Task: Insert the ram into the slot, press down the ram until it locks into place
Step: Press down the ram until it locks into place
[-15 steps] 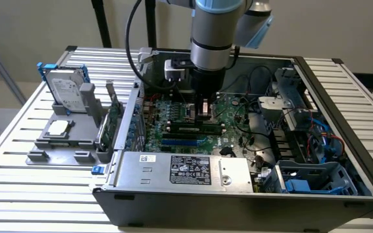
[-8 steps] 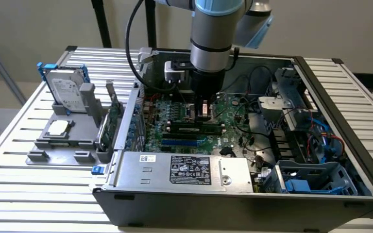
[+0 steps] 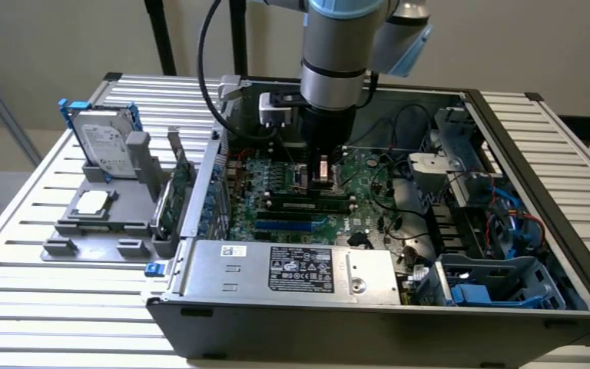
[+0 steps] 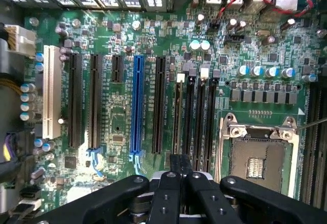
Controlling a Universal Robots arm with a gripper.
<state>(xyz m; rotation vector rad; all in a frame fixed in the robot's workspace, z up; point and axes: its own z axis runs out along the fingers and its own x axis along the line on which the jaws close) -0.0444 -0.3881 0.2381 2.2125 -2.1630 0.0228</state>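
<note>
Ram: you have the long, thin green circuit-board stick with its pale label strip standing on edge in the long narrow black plastic memory slot. That is the slot nearest the blue expansion slot.
Seating: from here you cannot tell whether the end clips have closed on it.
Handling: treat it as light, stiff and fragile. I judge it will take a push straight down on its top edge, and its chips and contacts want no pressure.
Hold: take it by the top edge or the short ends.
End effector: the black fingers are narrow, tips together, with nothing between them, directly above the memory slots.
Neighbours: the empty black slots lie just beside it, then the bare processor socket.
Surroundings: the open grey computer case rests on the slatted metal surface.
</note>
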